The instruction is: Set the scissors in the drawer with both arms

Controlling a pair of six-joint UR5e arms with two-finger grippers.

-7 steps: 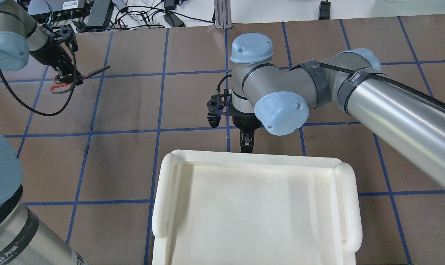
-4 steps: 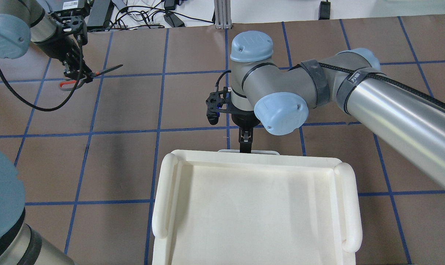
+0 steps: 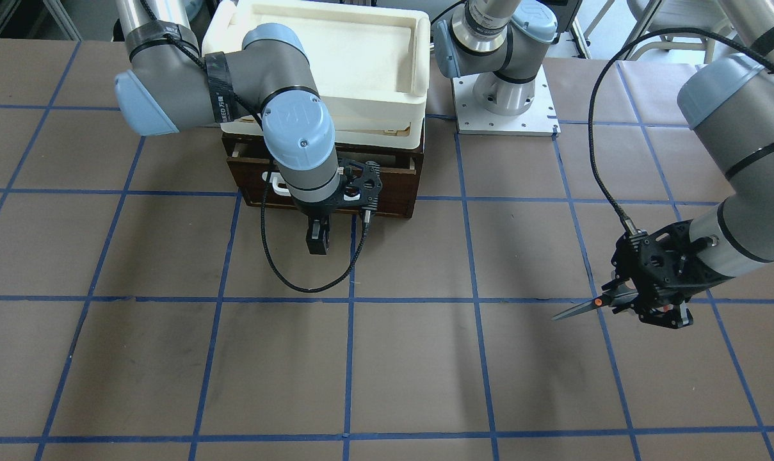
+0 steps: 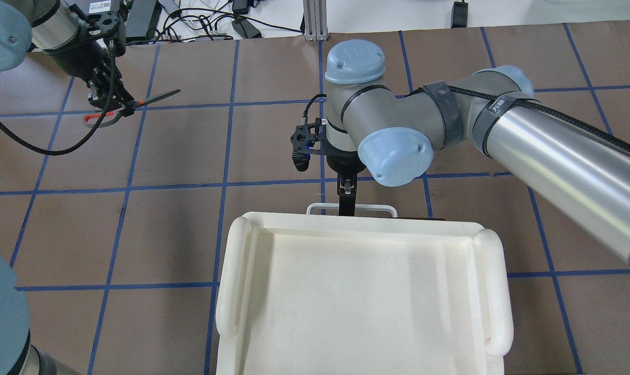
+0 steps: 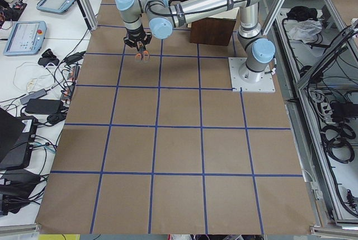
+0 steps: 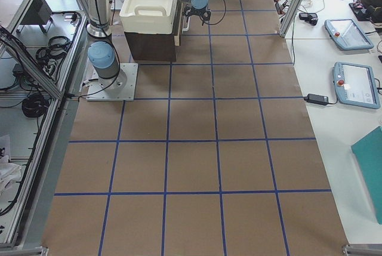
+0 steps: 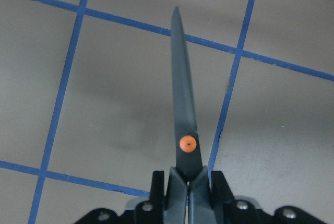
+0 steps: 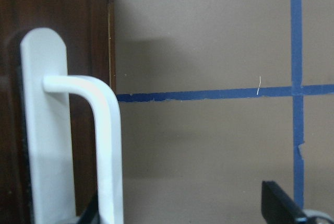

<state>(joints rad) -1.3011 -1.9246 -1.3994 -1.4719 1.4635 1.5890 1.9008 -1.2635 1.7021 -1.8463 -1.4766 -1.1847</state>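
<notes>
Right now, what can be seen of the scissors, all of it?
The scissors are a small pair with dark grey metal blades, closed into one point, and an orange dot at the pivot. Grey handle loops, lined orange-red, stick out behind the left gripper, which is shut on them just behind the pivot. They hang roughly level above the brown table, casting a shadow on it, tip pointing toward the robot's right. Only the gripper touches them.

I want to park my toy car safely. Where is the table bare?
The widest bare table lies at the two ends, out beyond the two arms. It is crowded at the drawer under the white tray, and around the left gripper holding the scissors.
</notes>
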